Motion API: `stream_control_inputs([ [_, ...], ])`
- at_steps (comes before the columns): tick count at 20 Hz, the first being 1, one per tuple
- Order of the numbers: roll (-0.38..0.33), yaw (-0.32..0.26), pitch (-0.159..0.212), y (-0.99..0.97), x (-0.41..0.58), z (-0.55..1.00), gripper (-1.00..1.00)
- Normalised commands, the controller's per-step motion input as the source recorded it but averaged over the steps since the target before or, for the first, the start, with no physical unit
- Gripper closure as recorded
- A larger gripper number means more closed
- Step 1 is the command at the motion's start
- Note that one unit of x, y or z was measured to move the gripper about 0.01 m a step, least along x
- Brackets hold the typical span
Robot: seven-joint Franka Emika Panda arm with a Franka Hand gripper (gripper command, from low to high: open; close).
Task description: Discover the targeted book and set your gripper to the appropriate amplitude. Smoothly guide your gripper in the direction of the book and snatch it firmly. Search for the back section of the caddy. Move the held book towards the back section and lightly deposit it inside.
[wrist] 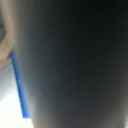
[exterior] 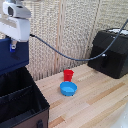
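Book (exterior: 12,56) is seen upright over the caddy (exterior: 22,107), at its far side, above the back section (exterior: 11,80). End effector (exterior: 12,46) appears pressed onto the book's top edge, pinching it. Deposit step judged in hand; a gentle descent, then release, is called for. Wrist view is blurred dark.
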Motion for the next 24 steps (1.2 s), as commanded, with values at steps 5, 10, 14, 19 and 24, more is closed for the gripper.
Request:
stream_control_inputs([
  [5,-0.181,-0.012,0.017,0.54,0.581,0.37,1.0],
  [10,-0.319,-0.008,0.017,0.23,0.674,0.2,1.0],
  [14,-0.22,-0.003,0.031,0.33,0.53,0.05,1.0],
  [19,0.007,-0.01,0.077,0.21,0.221,0.11,-1.0],
  [24,-0.002,-0.086,0.036,-0.25,0.064,0.48,-1.0],
])
